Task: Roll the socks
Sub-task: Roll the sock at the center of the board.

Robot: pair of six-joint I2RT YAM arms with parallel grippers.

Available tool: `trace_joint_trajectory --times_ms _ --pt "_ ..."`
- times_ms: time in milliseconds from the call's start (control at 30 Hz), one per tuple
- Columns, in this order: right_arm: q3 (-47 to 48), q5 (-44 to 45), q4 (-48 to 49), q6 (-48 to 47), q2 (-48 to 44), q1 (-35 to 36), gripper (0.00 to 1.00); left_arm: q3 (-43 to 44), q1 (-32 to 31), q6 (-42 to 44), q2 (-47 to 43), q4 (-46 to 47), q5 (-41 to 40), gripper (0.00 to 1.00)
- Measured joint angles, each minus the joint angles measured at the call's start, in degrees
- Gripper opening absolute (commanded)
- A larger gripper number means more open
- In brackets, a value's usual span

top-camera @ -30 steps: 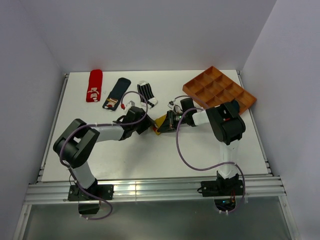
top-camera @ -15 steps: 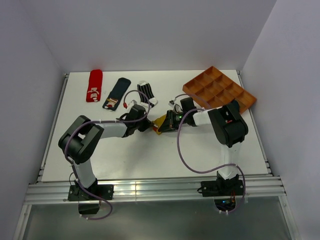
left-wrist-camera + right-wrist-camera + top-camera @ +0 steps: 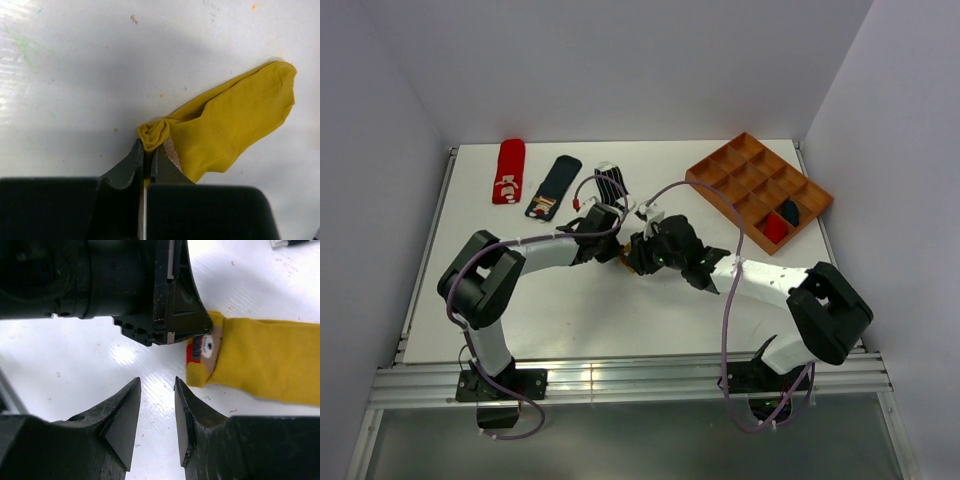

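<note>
The mustard yellow sock [image 3: 235, 120] lies flat on the white table, one end bunched up. My left gripper [image 3: 148, 147] is shut on that bunched end. In the right wrist view the same sock [image 3: 270, 360] shows a small patch at its end, pinched under the left gripper's fingertips [image 3: 192, 322]. My right gripper [image 3: 156, 385] stands open just short of it, with only bare table between its fingers. From above, both grippers meet at the table's middle, left gripper [image 3: 617, 249] and right gripper [image 3: 640, 256], hiding nearly all of the sock.
At the back left lie a red sock [image 3: 507, 172], a navy sock with a patch [image 3: 553, 187] and a striped sock [image 3: 613, 184]. The orange compartment tray [image 3: 740, 170] at the back right holds a red roll [image 3: 773, 229] and a navy roll [image 3: 788, 211].
My left gripper has shut on the yellow sock's end. My right gripper has let go and opened, and the right arm's elbow has swung out to the right and forward.
</note>
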Motion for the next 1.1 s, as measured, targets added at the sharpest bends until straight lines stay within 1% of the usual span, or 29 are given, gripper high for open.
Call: trace_joint_trajectory --times_ms 100,267,633,933,1100 --pt "-0.92 4.13 1.09 -1.75 0.74 2.69 0.41 0.68 -0.55 1.05 -0.57 -3.26 -0.48 0.00" --pt "-0.98 7.96 1.92 -2.71 4.15 4.70 0.41 1.29 -1.03 1.46 -1.03 -6.27 -0.70 0.00" --pt "-0.50 10.84 2.80 -3.91 8.09 7.32 0.41 2.27 -1.49 2.34 -1.03 -8.85 -1.11 0.00" --pt "1.11 12.44 4.26 -4.31 11.82 7.91 0.41 2.27 -1.31 2.34 -1.03 -9.01 -1.03 0.00" --pt "2.08 15.32 5.29 -4.28 13.64 8.26 0.41 2.27 -0.72 2.34 -1.03 -9.07 -0.87 0.00"
